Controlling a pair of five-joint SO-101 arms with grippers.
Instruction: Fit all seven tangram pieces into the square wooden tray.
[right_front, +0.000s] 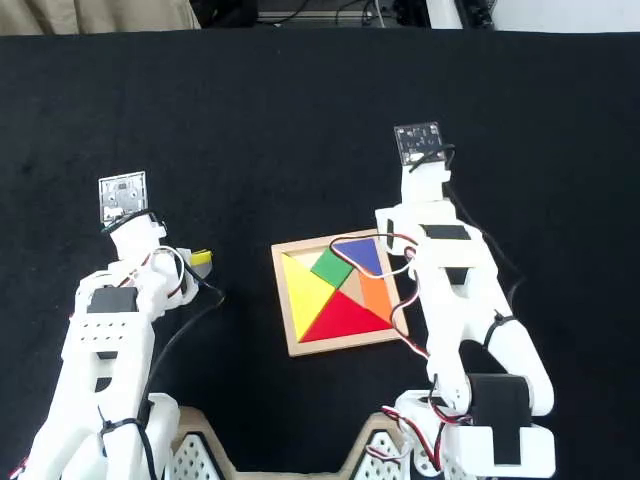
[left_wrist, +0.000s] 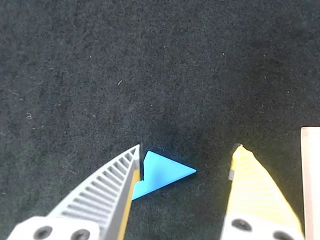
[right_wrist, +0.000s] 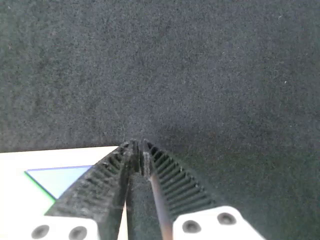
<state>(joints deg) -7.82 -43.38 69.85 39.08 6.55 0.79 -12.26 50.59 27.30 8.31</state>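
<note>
my left claw (left_wrist: 188, 146): wide, straddling the blue triangle (left_wrist: 162, 172) on the tabletop (left_wrist: 150, 60)
my right claw (right_wrist: 137, 146): closed, over the tray (right_front: 283, 300) edge
tray: between my arms, coloured pieces (right_front: 305, 290) inside

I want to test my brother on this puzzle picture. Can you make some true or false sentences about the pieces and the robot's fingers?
1. The light blue triangle lies on the black cloth, outside the tray. True.
2. The left gripper has its fingers shut. False: they are open, one on each side of the light blue triangle.
3. The right gripper has its fingers shut, with nothing between them. True.
4. The red piece lies outside the tray. False: it sits in the tray.
</note>
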